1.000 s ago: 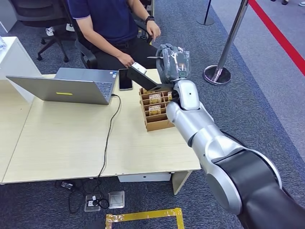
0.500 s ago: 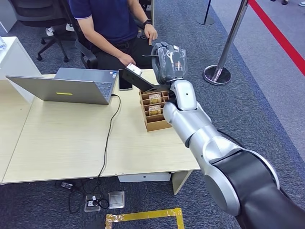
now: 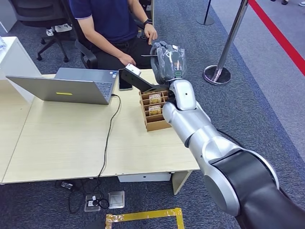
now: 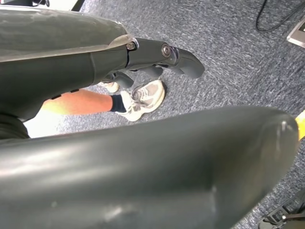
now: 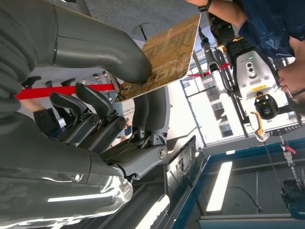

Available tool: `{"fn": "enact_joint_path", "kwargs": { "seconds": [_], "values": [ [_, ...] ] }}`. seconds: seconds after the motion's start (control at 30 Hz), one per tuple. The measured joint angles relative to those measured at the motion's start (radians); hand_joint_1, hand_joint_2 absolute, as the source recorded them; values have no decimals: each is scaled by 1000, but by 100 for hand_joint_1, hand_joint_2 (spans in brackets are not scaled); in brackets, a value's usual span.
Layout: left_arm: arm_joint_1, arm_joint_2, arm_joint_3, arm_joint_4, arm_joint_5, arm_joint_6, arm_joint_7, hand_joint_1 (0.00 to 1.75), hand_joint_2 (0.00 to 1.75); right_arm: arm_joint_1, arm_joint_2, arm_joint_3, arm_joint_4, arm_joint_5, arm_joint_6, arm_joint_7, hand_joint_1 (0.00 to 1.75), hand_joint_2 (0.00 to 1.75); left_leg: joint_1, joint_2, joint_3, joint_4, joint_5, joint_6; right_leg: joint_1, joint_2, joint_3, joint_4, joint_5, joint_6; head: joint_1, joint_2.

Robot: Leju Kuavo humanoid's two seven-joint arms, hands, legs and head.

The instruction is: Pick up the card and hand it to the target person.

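While the right hand [image 5: 107,109] pinches it, the card [image 5: 169,52] juts beyond the fingers.

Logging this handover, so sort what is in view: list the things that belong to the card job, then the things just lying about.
Job:
- card, pinched in the right robot hand
- seated person
- cardboard card tray

Lying about:
- laptop
- phone
- black cable
- barrier post

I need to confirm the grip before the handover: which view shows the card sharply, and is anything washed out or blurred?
Right wrist view: the gold patterned card is sharp, pinched by the right hand, though bright windows behind wash out. Head view: evenly lit, card edge-on and thin. Left wrist view: the left hand looms close and soft.
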Motion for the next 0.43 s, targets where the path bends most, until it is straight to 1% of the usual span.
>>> {"fn": "enact_joint_path", "kwargs": {
  "seconds": [0.43],
  "values": [
    [0,0,0,0,0,5,-1,0,0,-1,1,0,0,-2,3,-8,175,175,0,0,0,0,0,0,0,0,0,0,0,0,0,0]
  ]
}}
